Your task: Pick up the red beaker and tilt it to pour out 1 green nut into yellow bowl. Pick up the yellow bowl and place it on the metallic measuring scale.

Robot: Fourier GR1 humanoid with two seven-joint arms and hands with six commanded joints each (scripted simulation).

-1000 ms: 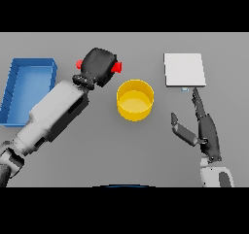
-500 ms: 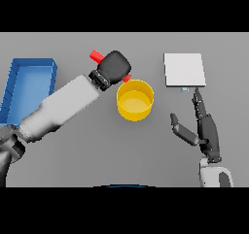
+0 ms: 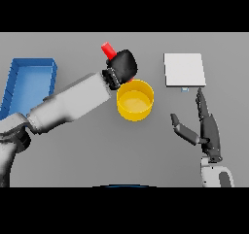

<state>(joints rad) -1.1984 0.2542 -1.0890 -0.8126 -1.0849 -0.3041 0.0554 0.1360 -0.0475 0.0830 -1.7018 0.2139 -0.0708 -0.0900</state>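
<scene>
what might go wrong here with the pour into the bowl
1. The left robot hand holds the red beaker at the far rim of the yellow bowl, not over its middle. A nut tipped out here may land on the table.
2. The hand hides the beaker's mouth, so more than one nut could slip out unseen.
3. The forearm sits close beside the bowl and might nudge it.

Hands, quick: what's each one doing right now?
Left hand: shut on the red beaker, held by the yellow bowl's rim.
Right hand: open, holding nothing, near the scale.
</scene>
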